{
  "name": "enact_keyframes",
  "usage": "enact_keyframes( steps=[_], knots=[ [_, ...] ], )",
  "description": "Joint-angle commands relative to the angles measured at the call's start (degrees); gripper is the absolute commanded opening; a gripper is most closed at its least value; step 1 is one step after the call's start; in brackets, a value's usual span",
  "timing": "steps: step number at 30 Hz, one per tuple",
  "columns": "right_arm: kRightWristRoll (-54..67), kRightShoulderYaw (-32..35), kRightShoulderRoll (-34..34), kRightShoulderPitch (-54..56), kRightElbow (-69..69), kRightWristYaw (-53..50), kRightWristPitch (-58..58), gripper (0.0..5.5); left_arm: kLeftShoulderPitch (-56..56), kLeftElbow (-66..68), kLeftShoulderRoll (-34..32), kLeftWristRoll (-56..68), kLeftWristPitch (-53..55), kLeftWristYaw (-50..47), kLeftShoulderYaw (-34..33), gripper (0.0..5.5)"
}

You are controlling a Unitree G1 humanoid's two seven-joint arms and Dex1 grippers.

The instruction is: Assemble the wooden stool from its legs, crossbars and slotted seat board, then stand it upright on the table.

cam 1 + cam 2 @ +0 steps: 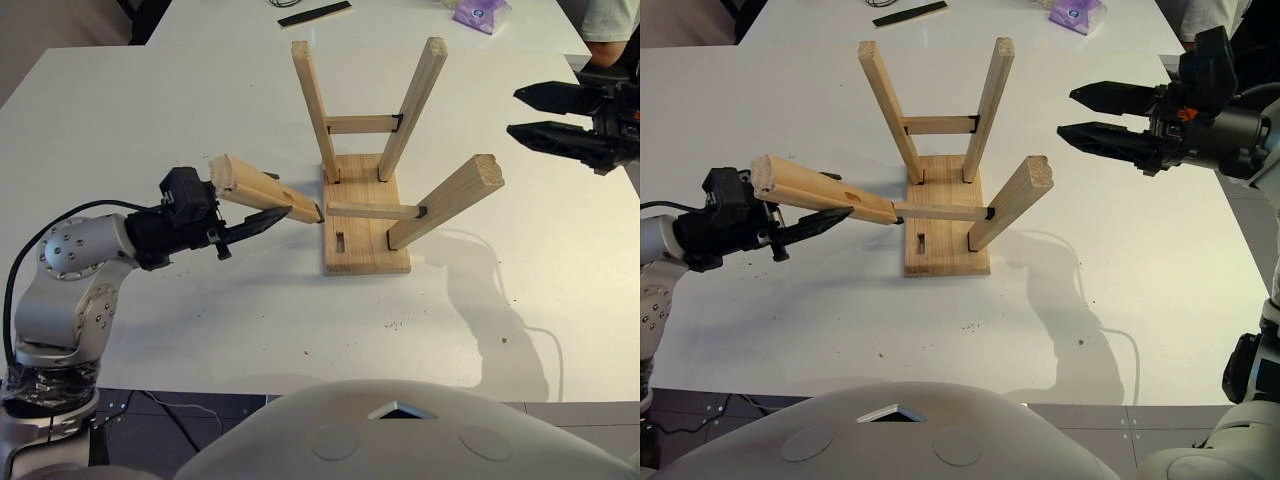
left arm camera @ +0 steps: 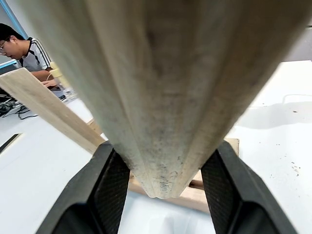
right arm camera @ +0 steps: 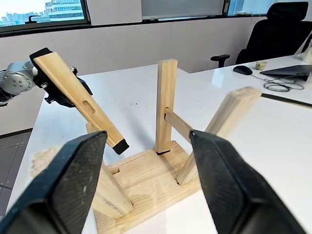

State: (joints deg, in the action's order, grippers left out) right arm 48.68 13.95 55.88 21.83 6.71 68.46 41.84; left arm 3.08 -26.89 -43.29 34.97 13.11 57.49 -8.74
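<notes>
The slotted seat board [image 1: 366, 256] lies flat on the white table. Two legs [image 1: 314, 110] [image 1: 413, 104] stand upright at its far end, joined by a crossbar [image 1: 360, 124]. A third leg [image 1: 450, 200] leans out from the near right corner, with a second crossbar [image 1: 370, 210] reaching left from it. My left gripper [image 1: 258, 222] is shut on the fourth leg [image 1: 258, 188], held tilted with its lower end by that crossbar's free tip, above the open slot [image 1: 341, 241]. My right gripper [image 1: 1076, 113] hangs open in the air to the right, apart from the stool.
A black strip [image 1: 315, 13] and a purple bag [image 1: 482, 14] lie at the table's far edge. A person [image 1: 612, 20] sits at the far right corner. Small wood crumbs [image 1: 395, 324] dot the table in front of the board.
</notes>
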Motion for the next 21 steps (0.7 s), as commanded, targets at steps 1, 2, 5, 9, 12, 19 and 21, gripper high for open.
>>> enact_keyframes(
  steps=[1,2,5,9,12,19,21],
  knots=[
    [-1.7,-1.1,-1.0,-0.5,1.2,0.0,-1.3,3.11,-1.2,0.9,1.0,-1.7,-1.0,1.5,3.4,2.06],
    [-1.9,-1.2,-1.2,-0.7,1.4,-0.1,-1.3,3.11,-1.4,1.4,1.3,-2.1,-1.2,1.7,3.9,2.06],
    [-2.2,-1.4,-1.8,-0.8,2.0,-0.2,-1.1,3.11,-1.3,2.3,1.7,-3.2,-1.6,2.5,5.6,2.06],
    [-2.3,-1.6,-2.1,-1.1,2.8,-0.6,-0.8,3.11,-0.4,3.1,0.2,-4.2,-1.7,4.2,7.1,2.06],
    [-2.4,-1.6,-2.3,-1.5,3.3,-0.9,-0.7,3.11,0.4,2.5,-1.9,-4.5,-0.7,6.0,8.0,2.06],
    [-2.6,-1.3,-2.9,-2.6,4.4,-2.3,-0.8,3.11,0.5,3.5,-5.6,-5.7,0.6,7.1,8.6,2.06],
    [-2.6,-1.1,-3.0,-3.1,4.9,-2.7,-0.9,3.11,-0.1,4.0,-6.5,-6.2,0.6,7.2,8.9,2.06]
  ],
)
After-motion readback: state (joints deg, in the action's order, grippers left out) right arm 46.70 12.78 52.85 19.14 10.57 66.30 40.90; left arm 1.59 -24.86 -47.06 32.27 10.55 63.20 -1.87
